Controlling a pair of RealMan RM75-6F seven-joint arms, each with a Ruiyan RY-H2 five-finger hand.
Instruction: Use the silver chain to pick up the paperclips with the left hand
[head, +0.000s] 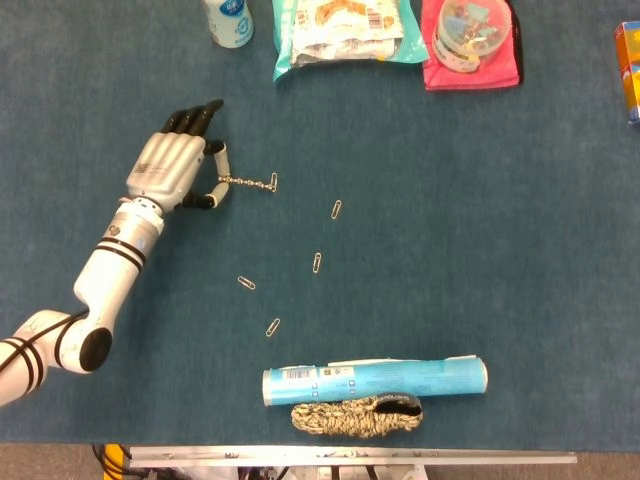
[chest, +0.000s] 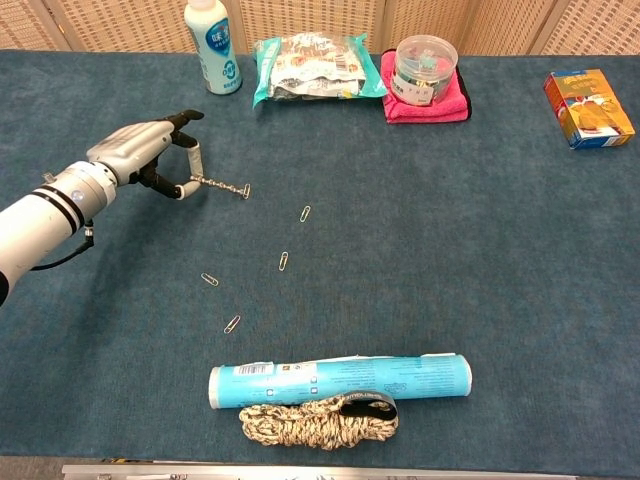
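My left hand (head: 178, 160) (chest: 150, 155) pinches one end of a short silver chain (head: 246, 182) (chest: 224, 186) between thumb and a finger. The chain lies stretched to the right on the blue cloth. Its far tip touches one paperclip (head: 273, 182) (chest: 246, 190). More paperclips lie loose to the right and below: one (head: 337, 209) (chest: 305, 213), another (head: 317, 262) (chest: 284, 261), a third (head: 246, 282) (chest: 209, 279), and the lowest (head: 273, 327) (chest: 232, 323). My right hand shows in neither view.
A blue tube (head: 374, 379) and a coil of speckled rope (head: 356, 416) lie at the near edge. At the far edge stand a white bottle (head: 228, 21), a snack bag (head: 343, 30), a clip tub on a pink cloth (head: 470, 35), and an orange box (chest: 590, 107).
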